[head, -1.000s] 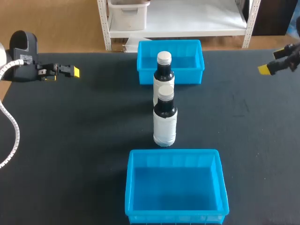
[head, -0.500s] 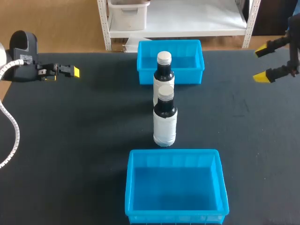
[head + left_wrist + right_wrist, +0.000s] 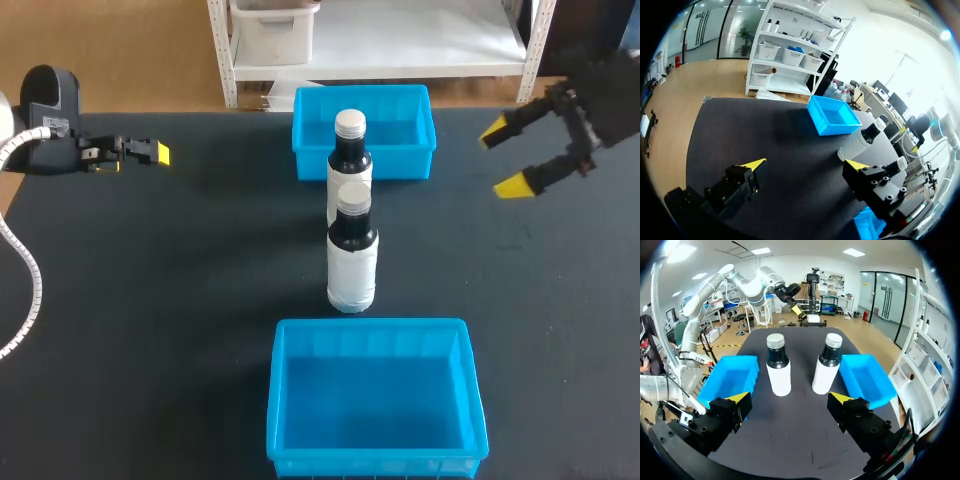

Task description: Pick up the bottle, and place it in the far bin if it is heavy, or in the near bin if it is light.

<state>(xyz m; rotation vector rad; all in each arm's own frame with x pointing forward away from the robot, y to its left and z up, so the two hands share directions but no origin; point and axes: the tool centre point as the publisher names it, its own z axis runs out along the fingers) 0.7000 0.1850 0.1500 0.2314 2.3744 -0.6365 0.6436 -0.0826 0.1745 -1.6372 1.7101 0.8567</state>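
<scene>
Yellow-tipped right end effector [image 3: 505, 158] and left end effector [image 3: 805, 163] both released, bottles [image 3: 778, 371] overlap overhead, separate from right wrist

No text, number or sign legible, white wrap label on near bottle [image 3: 352, 270] at table middle shows no print that can be made out, same for far bottle [image 3: 350, 150] just behind it

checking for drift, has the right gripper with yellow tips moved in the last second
Yes. The right gripper has come in from the view's right edge toward the far blue plastic bin, fingers open.
</scene>
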